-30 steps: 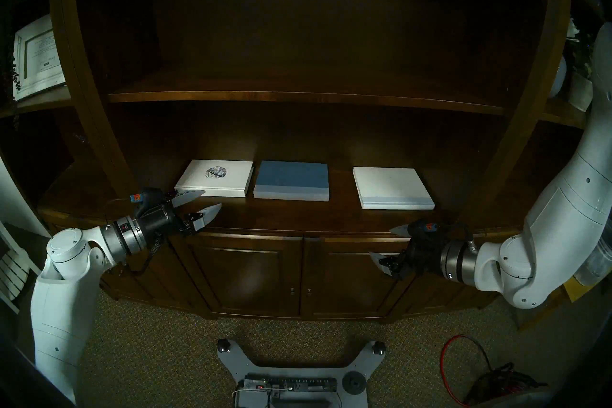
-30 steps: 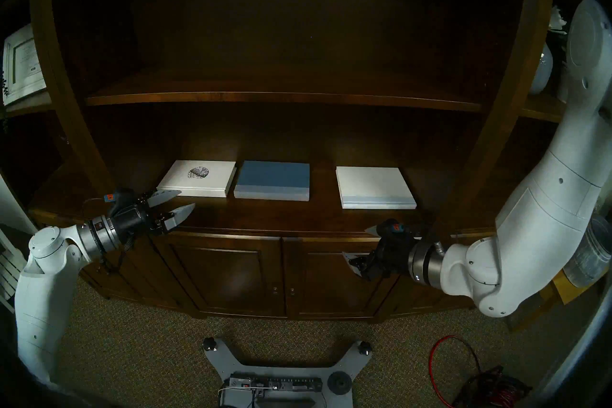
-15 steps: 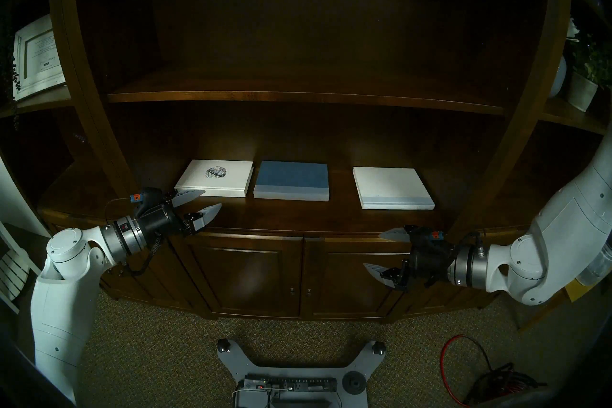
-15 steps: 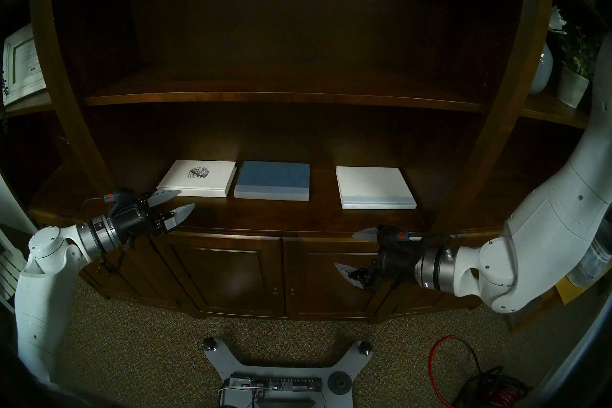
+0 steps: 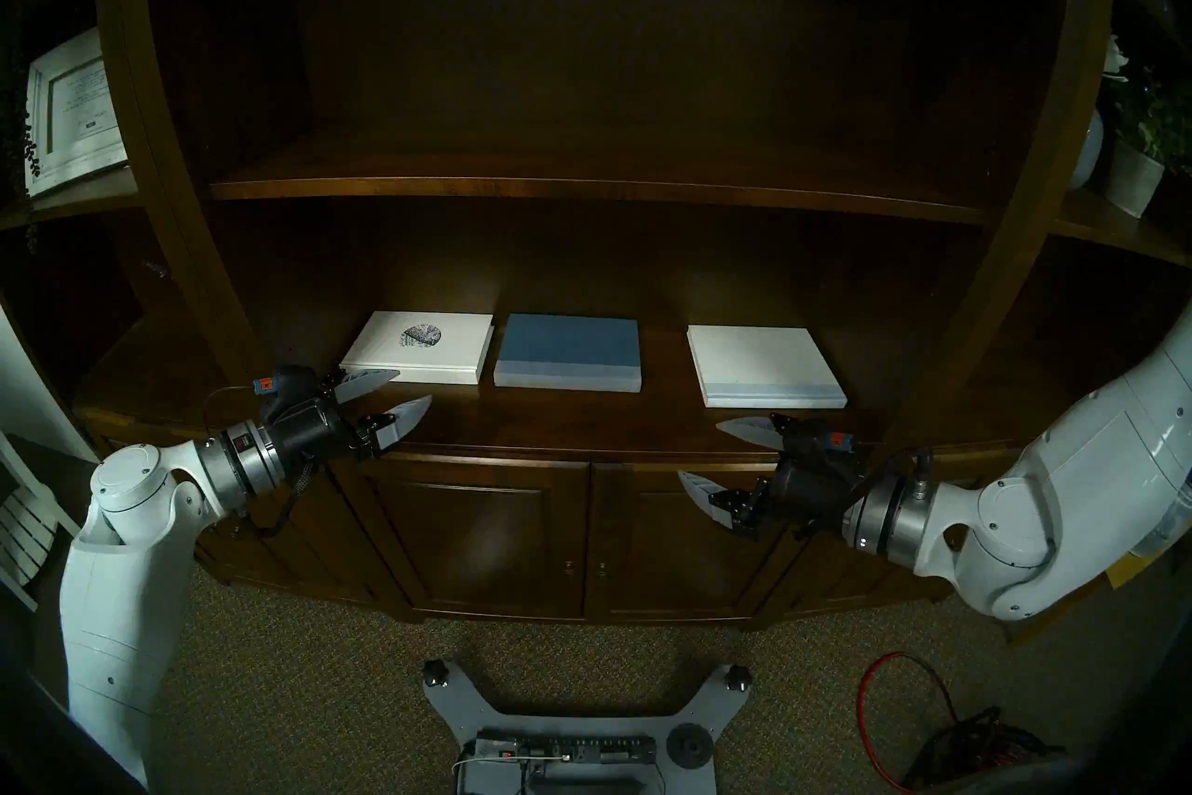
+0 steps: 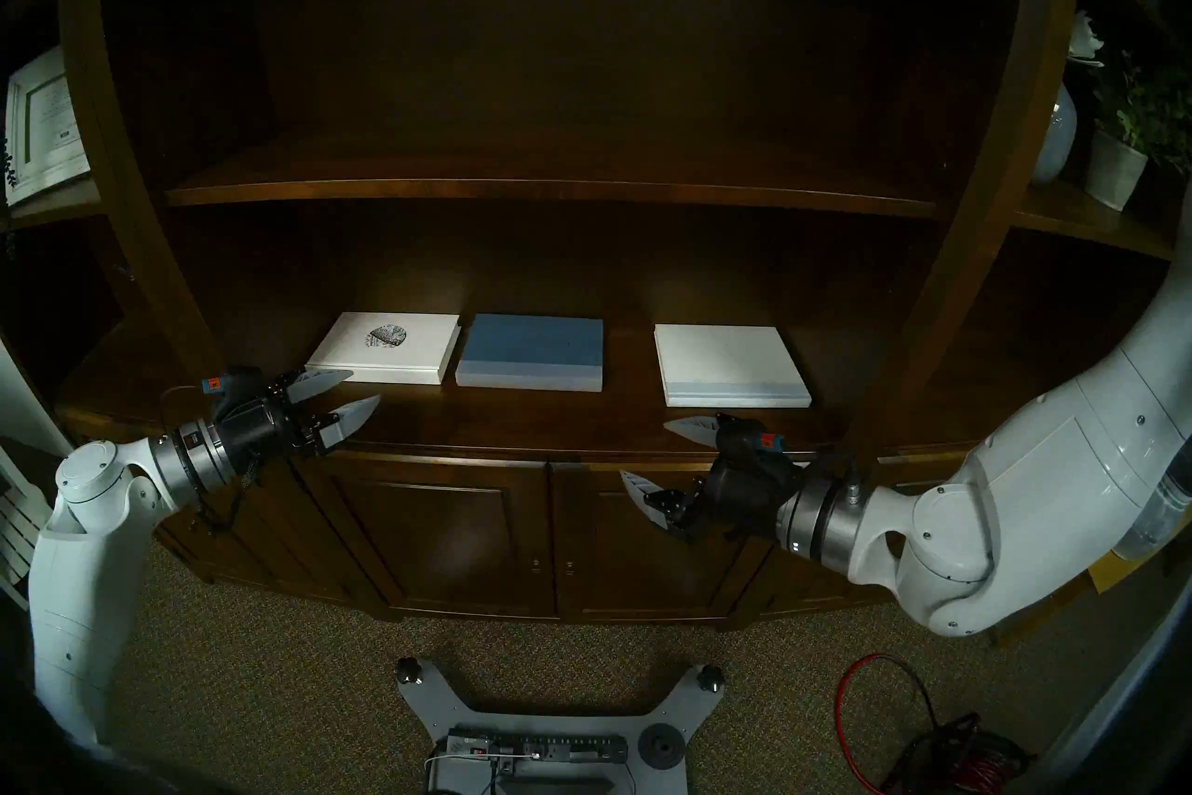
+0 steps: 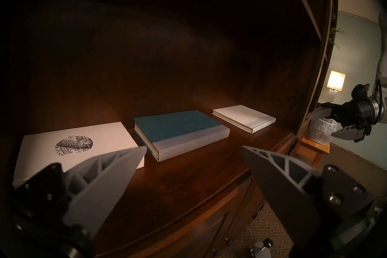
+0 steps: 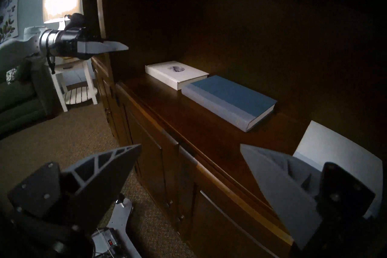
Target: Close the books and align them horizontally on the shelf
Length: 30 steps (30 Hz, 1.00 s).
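Note:
Three closed books lie flat in a row on the dark wooden shelf (image 5: 548, 419): a white one with a round black drawing (image 5: 419, 347) at left, a blue one (image 5: 569, 352) beside it, and a white one with a pale blue spine strip (image 5: 764, 364) apart at right. My left gripper (image 5: 413, 387) hovers open at the near left corner of the drawing book (image 7: 83, 138), holding nothing. The right gripper (image 5: 700, 450) is open and empty at the shelf's front edge, just in front of the right-hand white book (image 8: 335, 146).
A thinner shelf board (image 5: 580, 188) runs above the books. Panelled cabinet doors (image 5: 490, 529) sit below the ledge. A framed picture (image 5: 71, 116) stands far left, a potted plant (image 5: 1142, 155) far right. My base (image 5: 567, 729) and a red cable (image 5: 903, 710) are on the carpet.
The right arm swung lower and its open gripper moved left and up to the shelf's front edge. The left arm and the books stayed still.

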Each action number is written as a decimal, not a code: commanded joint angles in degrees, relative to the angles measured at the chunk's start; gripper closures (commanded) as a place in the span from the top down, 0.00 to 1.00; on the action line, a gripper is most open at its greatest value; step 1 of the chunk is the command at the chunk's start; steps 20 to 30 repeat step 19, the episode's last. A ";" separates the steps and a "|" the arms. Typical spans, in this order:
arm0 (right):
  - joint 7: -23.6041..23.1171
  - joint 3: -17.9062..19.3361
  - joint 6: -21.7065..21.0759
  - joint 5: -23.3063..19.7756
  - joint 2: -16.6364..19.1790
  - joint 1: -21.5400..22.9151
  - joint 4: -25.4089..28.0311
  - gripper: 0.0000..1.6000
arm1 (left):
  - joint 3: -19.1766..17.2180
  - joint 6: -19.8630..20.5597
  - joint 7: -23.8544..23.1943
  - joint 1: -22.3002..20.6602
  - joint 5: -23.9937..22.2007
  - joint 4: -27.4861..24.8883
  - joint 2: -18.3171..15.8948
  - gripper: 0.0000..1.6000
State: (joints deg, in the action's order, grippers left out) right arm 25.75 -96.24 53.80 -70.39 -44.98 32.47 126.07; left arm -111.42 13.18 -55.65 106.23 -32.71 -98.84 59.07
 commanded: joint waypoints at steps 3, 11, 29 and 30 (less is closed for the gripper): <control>8.40 3.86 -0.75 5.79 2.33 -2.69 0.47 1.00 | -0.71 -0.18 0.16 -1.17 -0.76 -1.30 0.14 1.00; 13.14 5.10 -1.95 10.24 3.16 -4.21 0.54 1.00 | -0.72 -0.17 0.17 -1.17 -0.76 -1.32 0.17 1.00; 15.37 5.77 -2.68 12.52 3.71 -5.03 0.55 1.00 | -0.73 -0.16 0.17 -1.17 -0.76 -1.33 0.18 1.00; 15.37 5.77 -2.68 12.52 3.71 -5.03 0.55 1.00 | -0.73 -0.16 0.17 -1.17 -0.76 -1.33 0.18 1.00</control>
